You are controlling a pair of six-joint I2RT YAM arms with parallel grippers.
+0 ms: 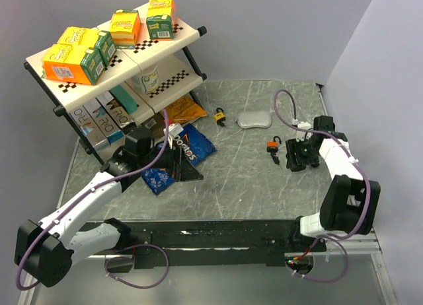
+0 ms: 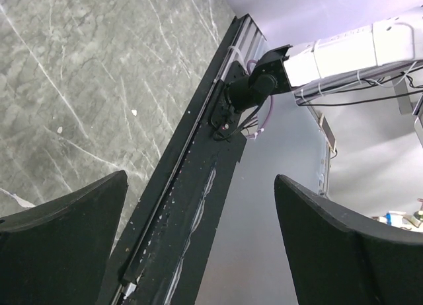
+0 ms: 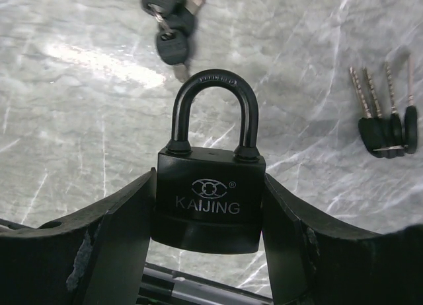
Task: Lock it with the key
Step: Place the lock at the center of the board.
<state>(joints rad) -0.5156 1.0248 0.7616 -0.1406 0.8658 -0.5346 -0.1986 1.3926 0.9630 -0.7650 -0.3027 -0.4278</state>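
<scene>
counter (image 1: pixel 231 179): grey marble, white veins
padlock (image 3: pixel 208 206): black, white lettering
keys (image 3: pixel 380 132), 3 o'clock: black heads, silver blades
shelf (image 1: pixel 192 33): cream, black-white checks
boxes (image 1: pixel 73 62): orange, yellow, green

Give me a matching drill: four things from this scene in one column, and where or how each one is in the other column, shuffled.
Things:
1. black padlock
2. left gripper
3. fanned keys
4. orange cartons

Place or state:
A. open, holding nothing
B. on the top shelf
C. loose on the table
D. between the fingers of the right gripper

Pairs: 1-D, 2-A, 3-C, 4-B
</scene>
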